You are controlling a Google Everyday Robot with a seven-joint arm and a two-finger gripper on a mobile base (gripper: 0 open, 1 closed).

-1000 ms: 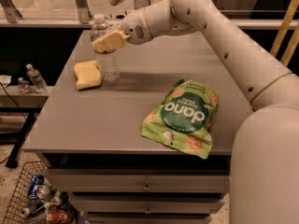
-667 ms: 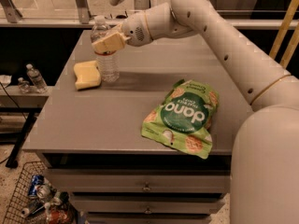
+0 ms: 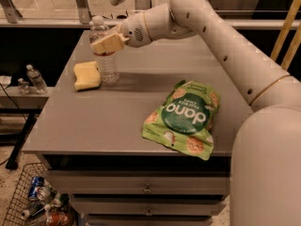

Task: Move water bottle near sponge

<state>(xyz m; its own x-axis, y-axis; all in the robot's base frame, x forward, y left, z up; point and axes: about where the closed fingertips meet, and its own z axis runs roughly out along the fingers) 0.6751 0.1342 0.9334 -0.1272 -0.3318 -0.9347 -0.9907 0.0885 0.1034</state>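
The water bottle (image 3: 107, 66) is clear with a white cap and stands upright on the grey table (image 3: 141, 91) at its back left. The pale yellow sponge (image 3: 87, 75) lies right beside it on the left, touching or nearly touching its base. My gripper (image 3: 108, 42) reaches in from the right at the bottle's upper body, with one yellow pad (image 3: 109, 43) in front of the bottle and the other behind it. It is opening around the bottle.
A green snack bag (image 3: 183, 117) lies at the table's front right. My white arm (image 3: 225, 46) spans the back right. Small clear bottles (image 3: 35, 79) stand on a low shelf to the left. A wire basket (image 3: 28, 197) of cans sits on the floor. Drawers (image 3: 148, 189) are below the tabletop.
The gripper has opened partway. The gripper and the bottle stay in the same spot beside the sponge.
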